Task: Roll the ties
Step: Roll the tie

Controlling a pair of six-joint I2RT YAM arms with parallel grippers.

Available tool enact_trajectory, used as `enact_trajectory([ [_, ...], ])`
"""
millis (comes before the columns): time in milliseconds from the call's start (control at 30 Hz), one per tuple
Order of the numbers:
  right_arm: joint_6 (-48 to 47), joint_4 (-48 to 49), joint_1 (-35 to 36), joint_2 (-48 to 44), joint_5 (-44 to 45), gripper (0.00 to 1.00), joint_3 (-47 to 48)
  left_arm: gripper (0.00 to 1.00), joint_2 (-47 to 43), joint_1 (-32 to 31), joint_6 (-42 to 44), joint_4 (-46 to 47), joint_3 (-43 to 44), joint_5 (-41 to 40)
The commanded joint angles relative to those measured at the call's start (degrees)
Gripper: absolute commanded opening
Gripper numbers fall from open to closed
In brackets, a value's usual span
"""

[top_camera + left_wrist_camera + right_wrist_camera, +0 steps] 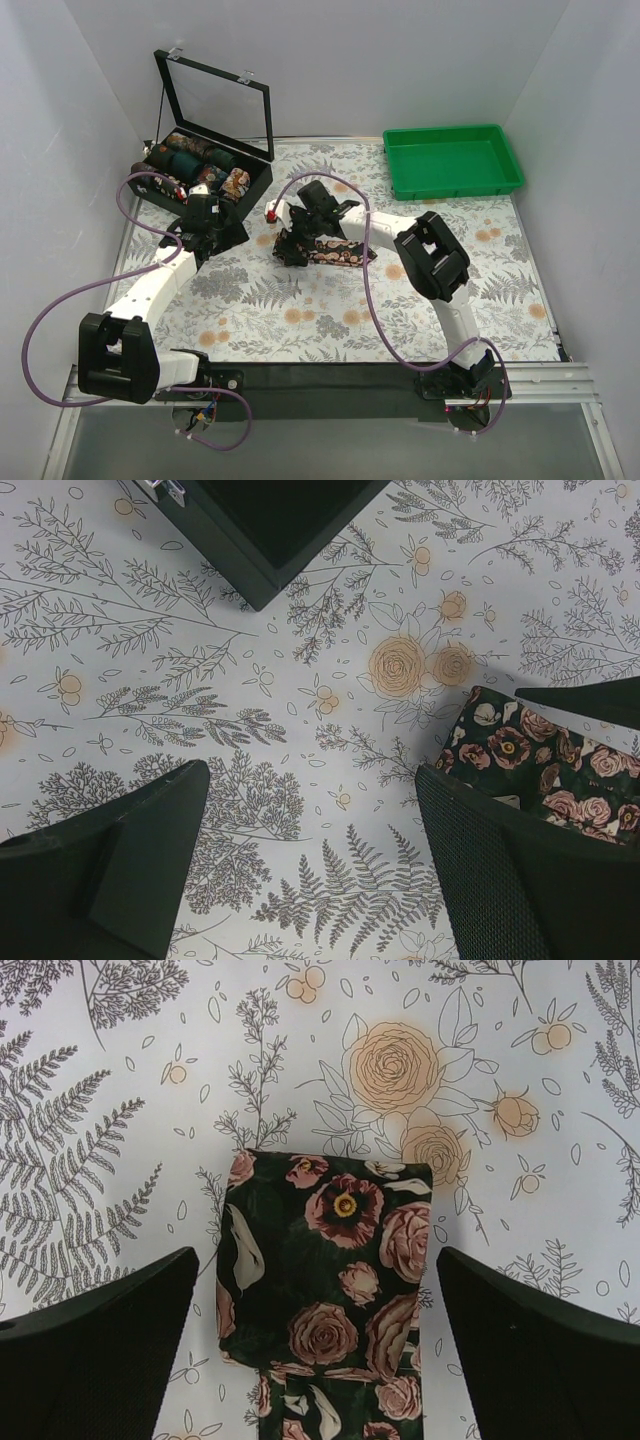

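One tie (330,253) lies flat as a short strip near the middle of the table (300,330), running left to right. It is dark green with pink roses, and its left end looks folded over. Several rolled ties (195,160) sit packed together near the far left corner.

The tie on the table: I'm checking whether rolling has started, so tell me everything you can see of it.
The tie is dark green fabric printed with pink roses and cream leaves. It lies flat on the floral table covering around mid-table and is not rolled, though its squared end looks folded over once. The open right gripper straddles that end, with a finger on either side, both apparently clear of it.
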Motion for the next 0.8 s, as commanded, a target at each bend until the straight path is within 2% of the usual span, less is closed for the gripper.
enact_trajectory([
  [0, -1.4, 0.4, 0.8, 0.9, 0.2, 0.91, 2.5, 0.77, -0.2, 0.3, 0.3, 0.0, -0.6, 0.1],
  [267, -3.1, -1.6, 1.2, 3.0, 0.1, 0.80, 2.9, 0.77, -0.1, 0.3, 0.4, 0.0, -0.6, 0.5],
  [467, -4.4, -3.2, 1.3, 4.2, -1.0, 0.65, 3.4, 0.77, 0.0, 0.3, 0.6, 0.1, -0.6, 0.9],
  [600, -5.6, -4.5, 1.5, 4.5, -2.6, 0.49, 3.5, 0.77, 0.1, 0.4, 0.9, 0.2, -0.6, 1.7],
  [767, -7.8, -6.7, 2.2, 4.1, -4.5, 0.43, 3.0, 0.76, 0.1, 0.3, 1.2, 0.5, -0.8, 3.5],
])
